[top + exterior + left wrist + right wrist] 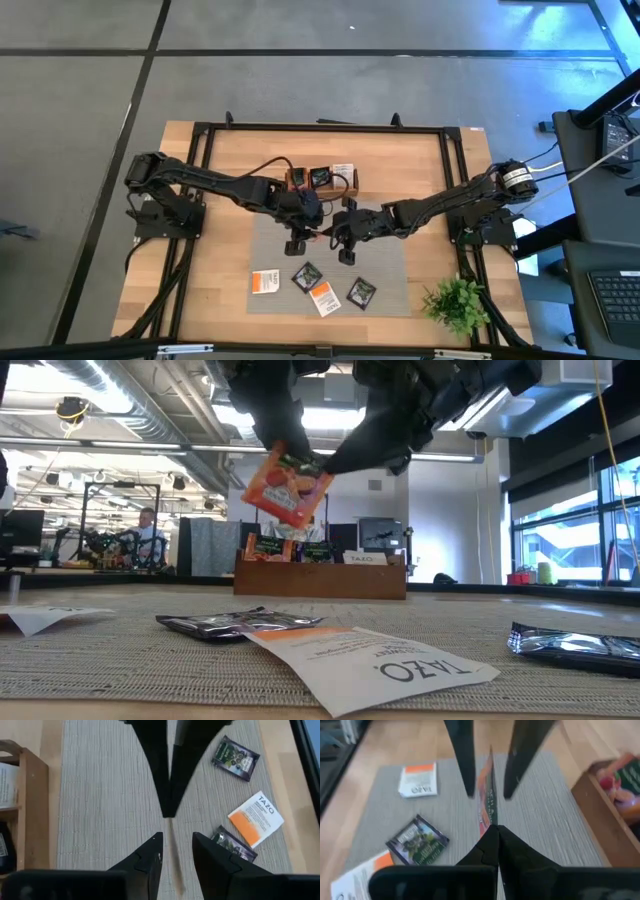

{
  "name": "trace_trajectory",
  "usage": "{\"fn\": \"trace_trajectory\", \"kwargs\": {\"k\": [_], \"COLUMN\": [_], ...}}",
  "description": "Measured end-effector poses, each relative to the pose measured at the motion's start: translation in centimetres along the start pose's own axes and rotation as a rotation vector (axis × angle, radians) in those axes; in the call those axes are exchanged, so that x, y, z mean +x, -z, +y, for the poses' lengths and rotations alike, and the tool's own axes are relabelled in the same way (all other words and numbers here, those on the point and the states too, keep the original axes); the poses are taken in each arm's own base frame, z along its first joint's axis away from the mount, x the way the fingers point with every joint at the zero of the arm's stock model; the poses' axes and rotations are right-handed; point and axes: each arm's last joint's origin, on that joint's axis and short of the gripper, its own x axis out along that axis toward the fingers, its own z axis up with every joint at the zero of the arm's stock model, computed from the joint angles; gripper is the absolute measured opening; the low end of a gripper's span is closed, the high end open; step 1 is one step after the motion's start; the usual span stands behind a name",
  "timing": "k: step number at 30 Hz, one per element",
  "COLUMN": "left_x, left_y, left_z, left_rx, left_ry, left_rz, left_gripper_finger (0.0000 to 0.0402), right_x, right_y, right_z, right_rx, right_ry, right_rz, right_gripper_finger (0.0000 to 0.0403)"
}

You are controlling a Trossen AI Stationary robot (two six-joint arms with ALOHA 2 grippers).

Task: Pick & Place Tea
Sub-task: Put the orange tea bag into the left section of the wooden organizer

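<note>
Above the grey mat [330, 262], the right gripper [492, 832] pinches an orange tea sachet [286, 485] edge-on; the left gripper [175, 845] stands parted around it, near the wooden tray [320, 575].

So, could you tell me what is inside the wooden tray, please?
The wooden tray holds upright sachets: orange, dark and white. The low view shows only their tops; how many stand behind them cannot be seen.

An open-plan lab or tech office: exposed ceiling ducts [110, 405], strip lights, desks with monitors [22, 532], a person [150, 535] seated at one, big windows [570, 530], and a keyboard [615, 295] beside the black-framed test table [215, 275]
</note>
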Motion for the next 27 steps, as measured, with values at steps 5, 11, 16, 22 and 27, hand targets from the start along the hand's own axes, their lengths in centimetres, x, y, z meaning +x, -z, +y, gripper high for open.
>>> {"fn": "trace_trajectory", "kwargs": {"k": [5,11,16,22,27], "left_x": [0.0,0.0,-0.01,0.0,-0.01], "left_y": [0.0,0.17,0.18,0.2,0.35], "left_z": [0.0,-0.07,-0.15,-0.04,0.05], "left_rx": [-0.015,-0.019,-0.01,0.014,0.032], "left_ry": [0.001,0.028,0.054,0.032,0.011], "left_rz": [0.001,0.02,0.022,0.023,0.037], "left_gripper_finger": [0.0102,0.0075,0.0022,0.0003,0.0002], "right_x": [0.0,0.0,0.0,0.0,-0.14], "right_y": [-0.05,-0.02,-0.03,-0.01,-0.06], "right_z": [0.05,0.05,0.07,0.08,0.09], "right_rx": [-0.003,-0.003,-0.003,-0.026,-0.078], "right_ry": [-0.015,-0.014,-0.016,-0.021,-0.035], "right_rz": [-0.002,0.0,-0.001,0.002,0.004], "right_gripper_finger": [0.0004,0.0005,0.0005,0.0005,0.0017]}}
